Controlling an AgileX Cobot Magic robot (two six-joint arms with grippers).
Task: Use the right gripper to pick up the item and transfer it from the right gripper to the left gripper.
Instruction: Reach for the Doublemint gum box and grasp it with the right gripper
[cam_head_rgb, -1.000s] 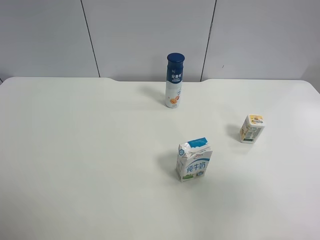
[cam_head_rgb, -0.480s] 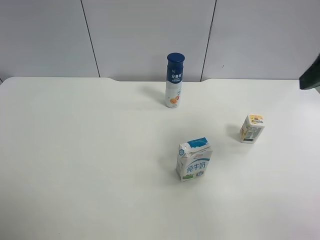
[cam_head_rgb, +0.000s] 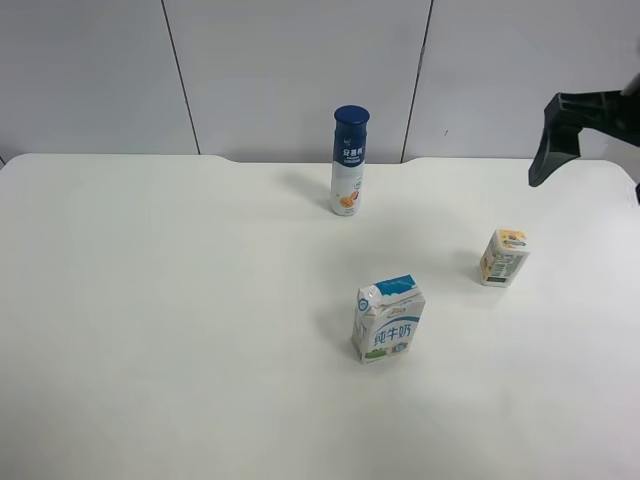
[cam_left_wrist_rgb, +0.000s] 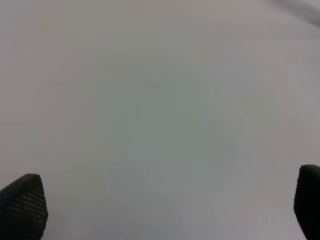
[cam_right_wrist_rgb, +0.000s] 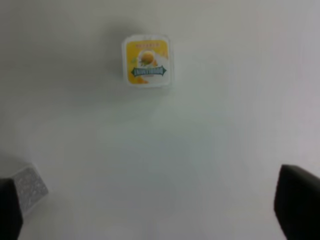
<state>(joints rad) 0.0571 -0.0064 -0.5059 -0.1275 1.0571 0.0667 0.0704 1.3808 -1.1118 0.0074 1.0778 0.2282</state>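
The left hand (cam_left_wrist_rgb: 165, 205) hangs spread over bare white bench (cam_head_rgb: 150, 380). Nearest stands the blue-and-white milk carton (cam_head_rgb: 389, 318). Farther, toward the exterior view's right edge, the small white fruit-print drink carton (cam_head_rgb: 503, 257) stands upright with open bench all around. The right hand (cam_right_wrist_rgb: 152, 212) hovers above it, spread. The tall blue-capped white bottle (cam_head_rgb: 349, 161) stands by the far edge.
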